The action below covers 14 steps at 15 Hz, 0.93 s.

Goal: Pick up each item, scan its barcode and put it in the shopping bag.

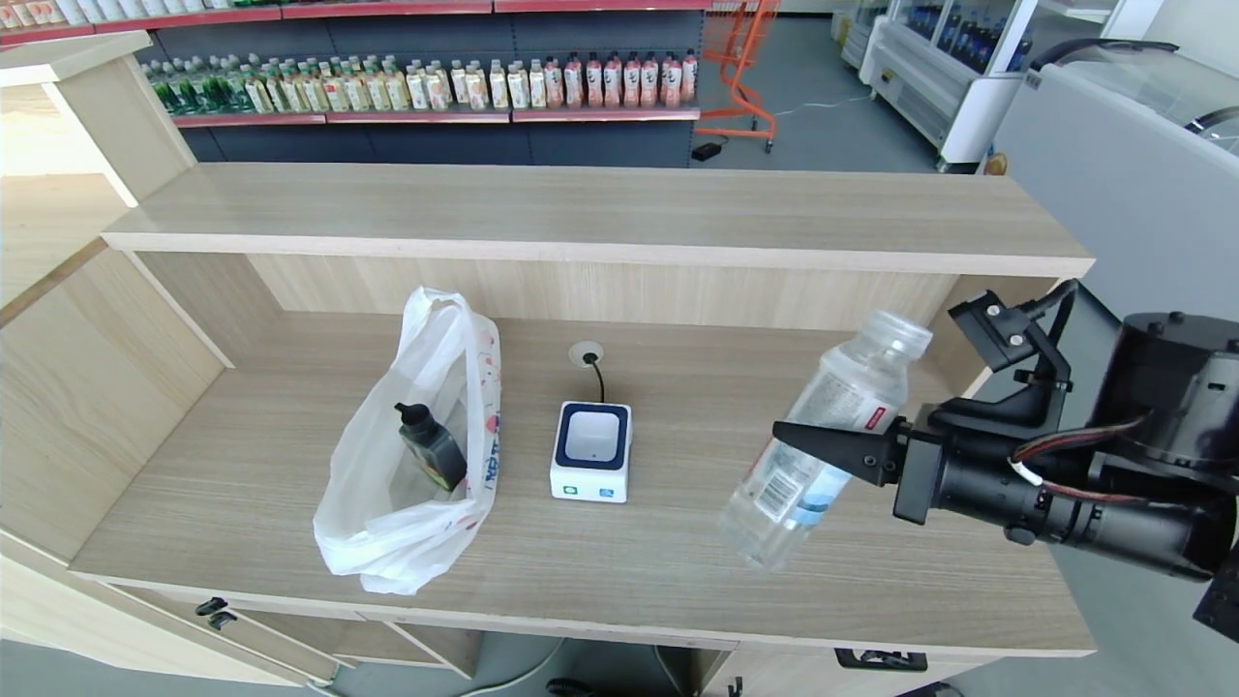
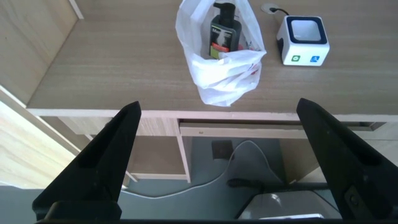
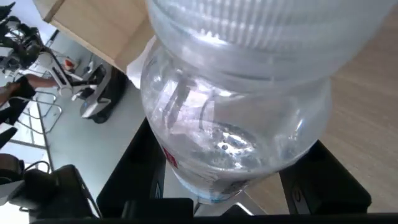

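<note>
The right end effector [image 1: 815, 438] grips a clear plastic water bottle with a white label [image 1: 857, 392]. It holds the bottle tilted in the air over the right side of the pale wooden desk [image 1: 629, 561], to the right of the white box scanner [image 1: 590, 450]. The left end effector [image 2: 217, 109] hangs spread wide off the desk's front edge. A dark pump bottle [image 1: 431, 450] stands inside the white plastic shopping bag [image 1: 387, 523].
</note>
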{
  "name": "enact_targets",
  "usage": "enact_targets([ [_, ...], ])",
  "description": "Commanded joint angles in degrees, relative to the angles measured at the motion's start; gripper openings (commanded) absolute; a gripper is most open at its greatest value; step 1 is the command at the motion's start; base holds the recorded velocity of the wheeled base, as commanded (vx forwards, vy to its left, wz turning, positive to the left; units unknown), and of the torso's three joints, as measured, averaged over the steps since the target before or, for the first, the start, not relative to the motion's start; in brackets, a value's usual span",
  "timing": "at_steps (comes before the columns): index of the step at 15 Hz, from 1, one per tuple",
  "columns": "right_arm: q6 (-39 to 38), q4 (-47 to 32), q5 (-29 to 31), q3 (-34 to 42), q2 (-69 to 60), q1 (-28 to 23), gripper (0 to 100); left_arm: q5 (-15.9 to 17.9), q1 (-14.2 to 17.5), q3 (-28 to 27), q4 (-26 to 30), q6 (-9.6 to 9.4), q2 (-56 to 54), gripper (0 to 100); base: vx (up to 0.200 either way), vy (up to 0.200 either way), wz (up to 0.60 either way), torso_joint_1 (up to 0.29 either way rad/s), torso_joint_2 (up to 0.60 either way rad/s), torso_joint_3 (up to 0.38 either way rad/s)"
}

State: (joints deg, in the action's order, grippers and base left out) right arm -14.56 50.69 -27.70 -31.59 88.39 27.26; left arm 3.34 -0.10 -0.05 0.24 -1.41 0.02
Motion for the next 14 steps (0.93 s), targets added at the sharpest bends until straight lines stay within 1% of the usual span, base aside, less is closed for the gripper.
enact_targets([
  [1, -0.47, -3.14, -0.34, -1.37, -3.93, 6.05, 0, 0.00, 0.01, -0.04, 0.02, 0.01, -0.02, 100, 0.000, 0.000, 0.00, 0.000, 0.00, 0.000],
  [2, -0.83, -4.46, -0.25, -1.64, -4.11, 6.93, 0, 0.00, 0.01, -0.04, 0.02, 0.01, -0.02, 100, 0.000, 0.000, 0.00, 0.000, 0.00, 0.000],
  [5, -4.08, -4.63, -0.52, -1.81, -5.95, 12.29, 0, 0.09, 0.01, -0.04, 0.02, 0.01, -0.02, 100, 0.000, 0.000, 0.00, 0.000, 0.00, 0.000],
  [6, -4.08, -4.63, -0.52, -1.64, -6.13, 13.52, 0, 0.00, 0.01, -0.04, 0.02, 0.01, -0.02, 100, 0.000, 0.000, 0.00, 0.000, 0.00, 0.000],
  [9, -4.17, -4.72, -0.69, -1.64, -6.74, 15.28, 0, 0.00, 0.01, -0.04, 0.02, 0.01, -0.02, 100, 0.000, 0.000, 0.00, 0.000, 0.00, 0.000],
  [12, -4.17, -4.99, -0.69, -1.46, -7.27, 15.19, 0, 0.00, 0.01, -0.04, 0.02, 0.01, -0.02, 100, 0.000, 0.000, 0.00, 0.000, 0.00, 0.000],
  [14, -4.17, -5.07, -3.15, -1.46, -7.27, 14.84, 0, 0.00, 0.01, 0.05, 0.02, 0.01, -0.02, 100, 0.000, 0.000, 0.00, 0.000, 0.00, 0.000],
])
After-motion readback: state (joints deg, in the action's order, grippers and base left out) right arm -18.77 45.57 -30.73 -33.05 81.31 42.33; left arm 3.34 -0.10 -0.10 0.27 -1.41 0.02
